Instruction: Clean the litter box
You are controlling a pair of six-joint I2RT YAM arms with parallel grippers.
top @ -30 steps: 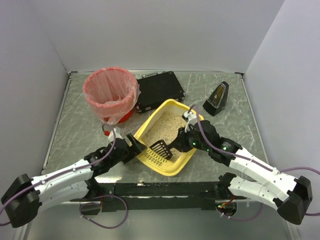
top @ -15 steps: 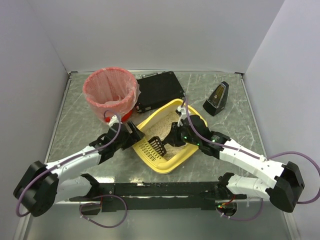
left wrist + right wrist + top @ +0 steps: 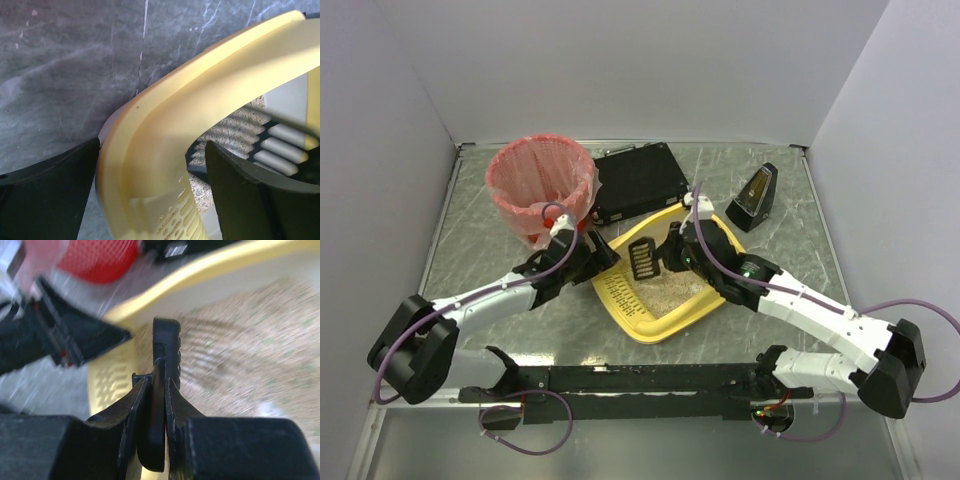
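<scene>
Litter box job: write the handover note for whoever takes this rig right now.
Left gripper: straddles the litter box rim at its left corner; grip unclear.
Right gripper: shut on the black scoop, held over the litter.
Pink-lined bin stands left of the box.
Done: scoop picked up. Left: sift, then probably dump into the bin.

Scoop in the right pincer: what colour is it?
Black. The scoop shows best in the top external view, against the yellow litter box.
</scene>
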